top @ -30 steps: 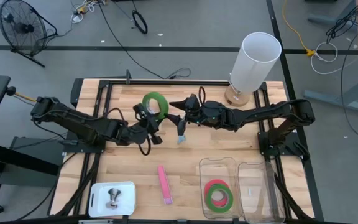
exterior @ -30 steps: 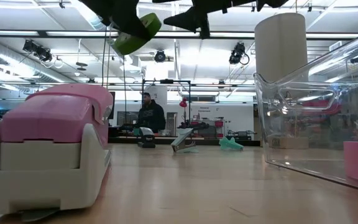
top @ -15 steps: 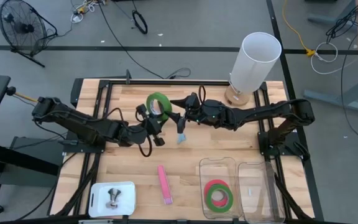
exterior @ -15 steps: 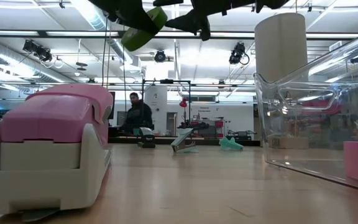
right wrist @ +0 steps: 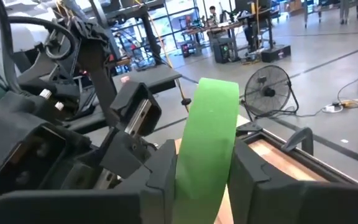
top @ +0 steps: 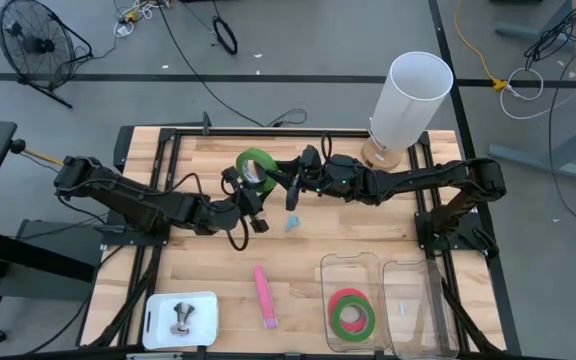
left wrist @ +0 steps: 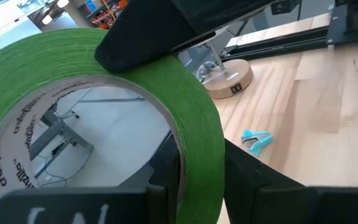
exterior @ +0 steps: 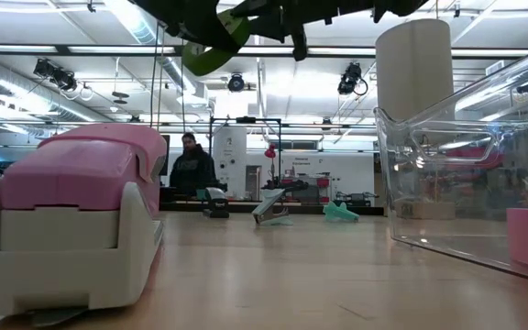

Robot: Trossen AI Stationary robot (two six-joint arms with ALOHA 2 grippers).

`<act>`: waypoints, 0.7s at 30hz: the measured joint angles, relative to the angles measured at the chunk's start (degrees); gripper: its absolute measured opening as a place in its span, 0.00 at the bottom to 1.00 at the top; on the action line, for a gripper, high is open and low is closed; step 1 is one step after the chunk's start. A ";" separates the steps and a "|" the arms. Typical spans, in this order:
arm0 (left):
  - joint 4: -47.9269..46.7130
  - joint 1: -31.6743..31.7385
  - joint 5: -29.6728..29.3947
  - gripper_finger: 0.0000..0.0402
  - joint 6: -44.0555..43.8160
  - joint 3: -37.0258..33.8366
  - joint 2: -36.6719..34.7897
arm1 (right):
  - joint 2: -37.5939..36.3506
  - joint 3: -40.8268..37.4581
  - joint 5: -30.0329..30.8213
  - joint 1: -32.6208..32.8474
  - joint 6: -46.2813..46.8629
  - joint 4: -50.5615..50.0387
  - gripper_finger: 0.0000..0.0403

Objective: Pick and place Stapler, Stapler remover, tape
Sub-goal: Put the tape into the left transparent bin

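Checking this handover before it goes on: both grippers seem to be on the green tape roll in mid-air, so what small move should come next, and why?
Probably the left gripper should open. The right gripper now has its fingers on both faces of the green tape roll, so both arms hold it above the table; the clear bin lies on the right arm's side.

Two arms meet high up over a green tape roll

We see the green tape (exterior: 211, 41) tilted near the top, with dark arm parts on both sides of it. A big pink and white stapler (exterior: 76, 220) sits close to us on the wood table (exterior: 282, 275). A clear bin (exterior: 470, 183) stands on the other side, with a white tube (exterior: 413, 64) behind it. Far back, a person (exterior: 189, 170) is in the room.
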 joint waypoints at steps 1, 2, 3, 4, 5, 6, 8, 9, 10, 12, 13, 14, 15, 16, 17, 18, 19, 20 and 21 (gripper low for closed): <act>0.00 0.00 -0.03 0.22 -0.03 0.00 0.00 | 0.00 0.00 -0.10 0.03 -0.67 0.00 0.22; -0.06 -0.02 0.09 0.22 -0.18 0.00 0.00 | 0.00 0.00 -0.10 0.09 -0.86 -0.10 0.22; -0.07 -0.04 0.15 0.22 -0.39 0.00 0.00 | 0.00 0.00 -0.12 0.09 -0.77 -0.17 0.22; -0.05 -0.04 0.20 0.23 -0.57 0.00 0.00 | 0.00 0.00 -0.23 0.09 -0.78 -0.21 0.22; -0.04 -0.04 0.40 0.26 -0.73 0.00 0.00 | 0.00 0.00 -0.54 0.09 -1.34 -0.27 0.22; -0.04 -0.04 0.64 0.30 -0.85 0.00 -0.02 | 0.00 0.00 -0.96 0.07 -2.24 -0.45 0.22; 0.34 -0.14 1.28 0.38 -1.00 0.00 -0.04 | 0.00 -0.03 -1.32 0.07 -3.56 -1.06 0.22; 0.41 -0.20 1.31 0.41 -0.96 0.02 -0.14 | 0.01 -0.12 -1.37 0.07 -4.11 -1.50 0.22; 0.45 -0.29 1.20 0.44 -0.94 0.04 -0.23 | 0.09 -0.20 -1.35 0.07 -4.47 -1.91 0.22; 0.68 -0.70 0.63 0.49 -0.85 0.07 -0.26 | 0.11 -0.24 -0.96 0.06 -4.59 -2.21 0.22; 0.68 -0.99 -0.39 0.50 -0.59 0.07 -0.26 | 0.09 -0.24 -0.94 -0.04 -4.65 -2.23 0.22; 0.74 -1.38 -1.88 0.51 0.03 0.07 -0.26 | -0.09 -0.24 -0.90 -0.20 -4.84 -2.70 0.22; 0.76 -1.86 -3.65 0.52 0.65 0.07 -0.26 | -0.33 -0.24 -0.84 -0.38 -4.86 -3.79 0.22; 0.75 -2.39 -5.53 0.52 1.12 0.07 -0.26 | -0.57 -0.24 -0.71 -0.57 -4.84 -4.78 0.22; 0.70 -3.06 -7.23 0.52 1.80 0.07 -0.26 | -0.89 -0.24 -0.67 -0.75 -4.84 -5.92 0.22; 0.68 -3.80 -8.77 0.52 2.16 0.07 -0.26 | -1.36 -0.24 -0.45 -0.98 -4.89 -7.08 0.22; 0.69 -4.68 -10.20 0.52 2.50 0.07 -0.26 | -2.08 -0.24 -0.10 -1.13 -5.10 -8.43 0.22; 0.68 -5.56 -11.52 0.51 2.99 0.07 -0.26 | -2.95 -0.24 0.17 -1.34 -5.38 -9.83 0.22; 0.65 -6.46 -12.67 0.50 3.50 0.07 -0.26 | -4.00 -0.24 0.35 -1.53 -5.72 -11.37 0.22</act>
